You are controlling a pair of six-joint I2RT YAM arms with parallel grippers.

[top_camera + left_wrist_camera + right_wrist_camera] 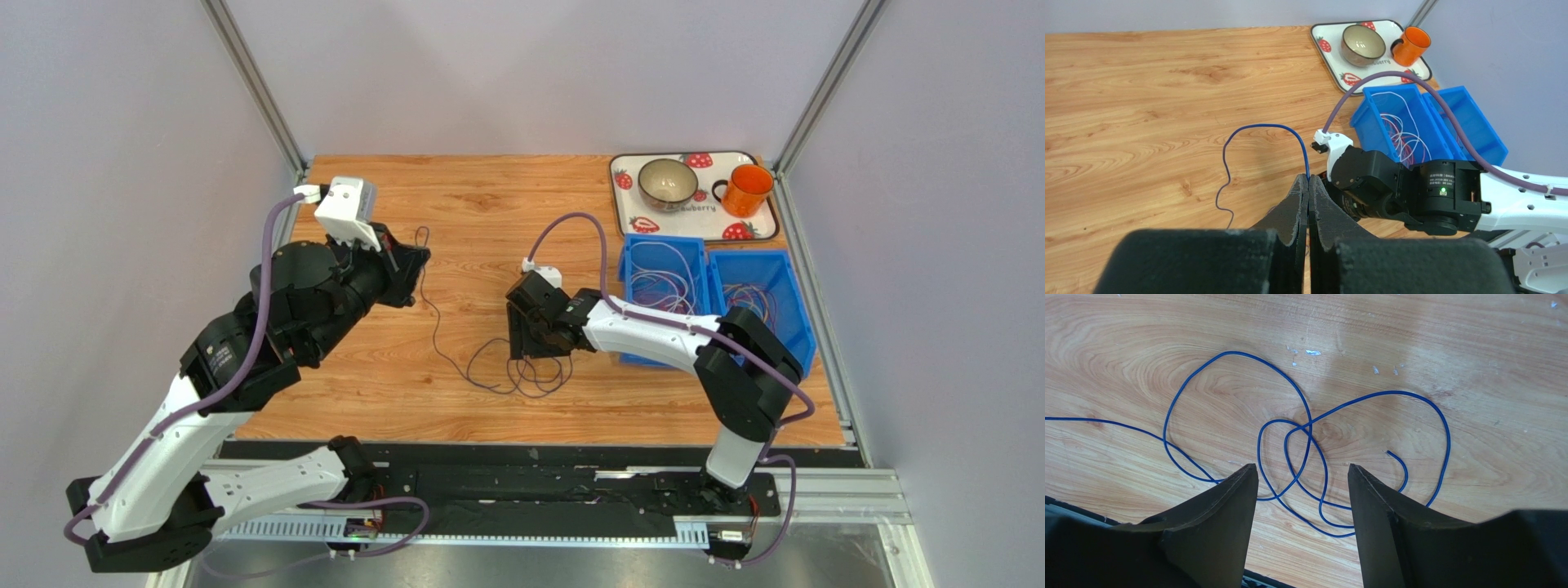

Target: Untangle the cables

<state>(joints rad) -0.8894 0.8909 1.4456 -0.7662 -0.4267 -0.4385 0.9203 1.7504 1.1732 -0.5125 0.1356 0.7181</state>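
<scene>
One thin, looped cable (pixel 1310 424), perhaps knotted

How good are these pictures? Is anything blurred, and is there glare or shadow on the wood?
Right wrist view: blue cable sharp, a pale glare patch on the table, the right gripper dark. Left wrist view: the left gripper dark and soft, background clear. Top external view: even light, soft shadows on the table, the cable thin and nearly black.

Dark cable (pixel 439 321) on table (pixel 491 196), left tool (pixel 415 262) at its end, right tool (pixel 530 347) over loops
</scene>
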